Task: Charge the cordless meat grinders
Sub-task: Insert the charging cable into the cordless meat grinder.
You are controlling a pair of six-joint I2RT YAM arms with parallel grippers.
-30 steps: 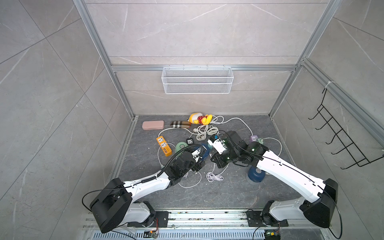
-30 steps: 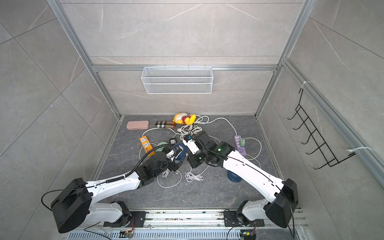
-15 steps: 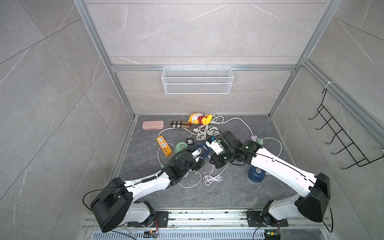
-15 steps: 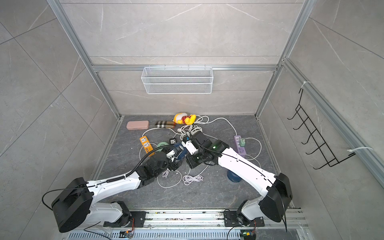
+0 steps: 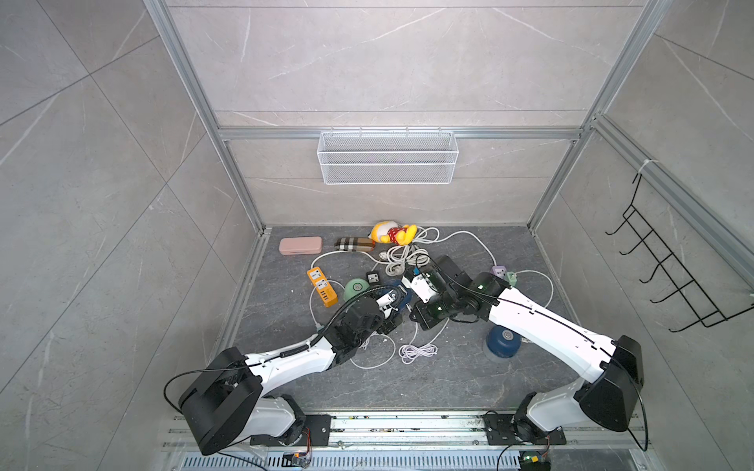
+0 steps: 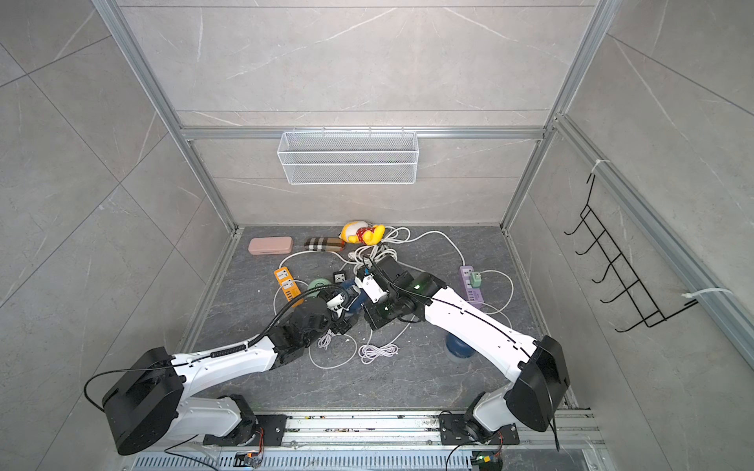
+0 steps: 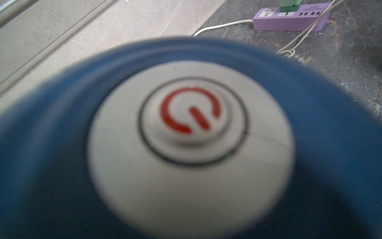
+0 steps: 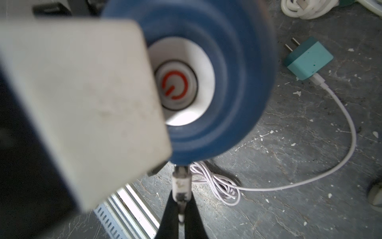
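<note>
My left gripper (image 5: pixel 392 316) is shut on a dark blue meat grinder (image 5: pixel 402 301), which is tilted; its white top with a red power sign (image 7: pixel 190 112) fills the left wrist view, so the fingers are hidden there. My right gripper (image 8: pixel 181 199) is shut on a white cable plug (image 8: pixel 181 183), and the plug's tip touches the lower rim of that grinder (image 8: pixel 237 87). A mint green grinder (image 5: pixel 356 288) stands behind the left arm. Another dark blue grinder (image 5: pixel 504 341) stands by the right forearm.
An orange power strip (image 5: pixel 322 286) lies at the left and a purple strip (image 6: pixel 471 285) with a green adapter at the right. A teal plug adapter (image 8: pixel 309 59) with its white cable and a coiled cable (image 5: pixel 416 350) lie on the floor. Cases and a yellow toy (image 5: pixel 391 233) lie at the back.
The right arm has shifted a little, bringing its gripper and plug closer against the held grinder. The left arm has hardly moved.
</note>
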